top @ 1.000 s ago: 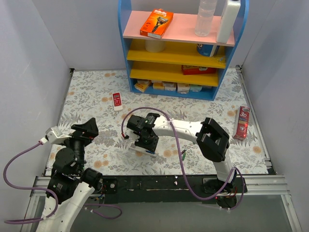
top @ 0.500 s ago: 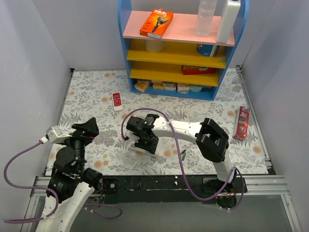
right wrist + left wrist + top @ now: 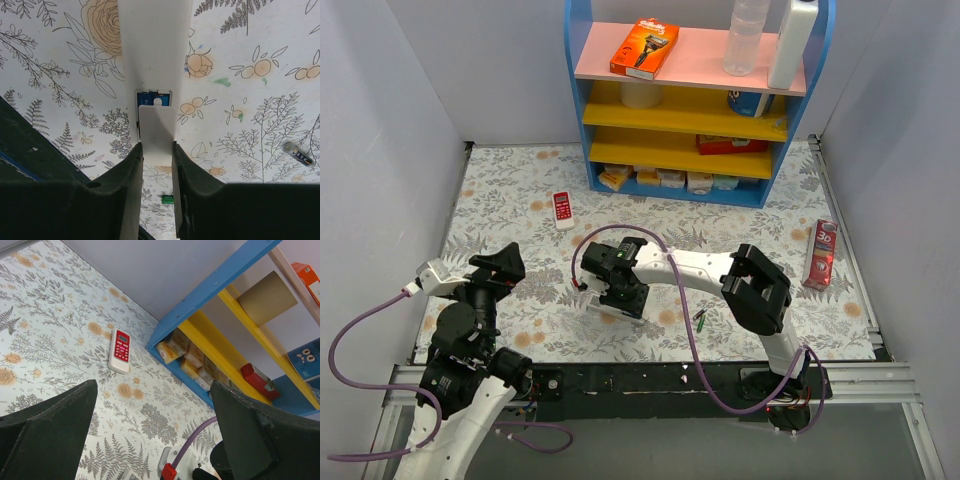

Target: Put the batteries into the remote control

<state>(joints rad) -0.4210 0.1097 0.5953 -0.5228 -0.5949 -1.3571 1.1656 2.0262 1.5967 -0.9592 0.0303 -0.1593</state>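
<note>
The white remote control (image 3: 155,45) lies back up on the floral table, and it shows as a white sliver under my right gripper in the top view (image 3: 599,305). Its battery bay is partly open, with a blue battery (image 3: 150,94) inside. My right gripper (image 3: 156,146) is shut on the white battery cover (image 3: 156,125) at the bay's near end, low over the table (image 3: 620,290). A green battery (image 3: 167,199) lies loose just below the fingers and shows in the top view (image 3: 700,320). A dark battery (image 3: 298,153) lies to the right. My left gripper (image 3: 154,387) is open and empty, raised at the near left (image 3: 498,265).
A shorter red-and-white remote (image 3: 562,209) lies at the back left, also in the left wrist view (image 3: 120,350). A blue and yellow shelf (image 3: 690,100) with boxes stands at the back. A red box (image 3: 822,255) lies at the right. A purple cable (image 3: 685,300) loops beside the right arm.
My right gripper has shifted slightly down. The purple cable has hardly moved beside the green battery, which still shows. The left arm has not moved.
</note>
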